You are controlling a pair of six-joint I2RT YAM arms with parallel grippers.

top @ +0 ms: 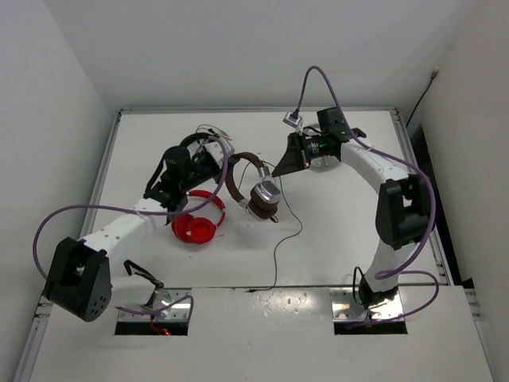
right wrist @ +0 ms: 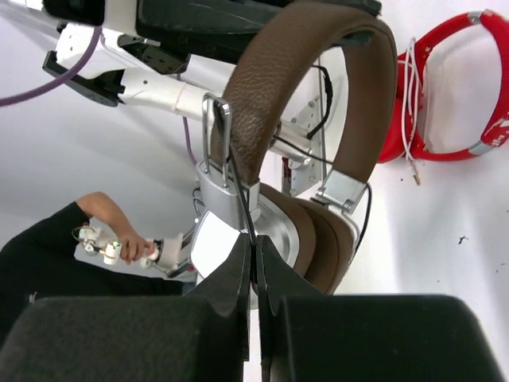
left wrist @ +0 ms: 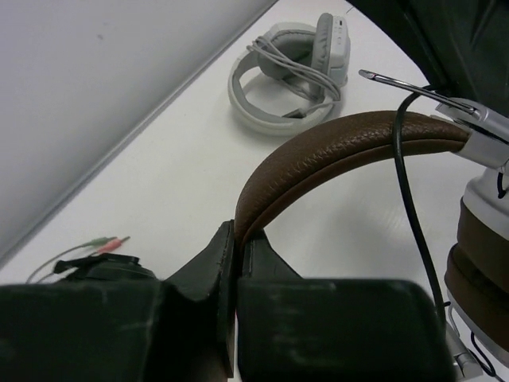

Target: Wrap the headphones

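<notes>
The headphones, with a brown headband and silver cups, are held up over the middle of the table. My left gripper is shut on the headband at its left end, and in the left wrist view its jaws pinch the brown leather. My right gripper is shut on the thin black cable at the headband's metal end, by a silver cup. The cable crosses over the headband. Its loose end trails down toward the near table edge.
Red headphones lie on the table under my left arm and also show in the right wrist view. White-grey headphones lie near the back wall. Green and pink jack plugs lie to the left. A person's hand shows beyond the table.
</notes>
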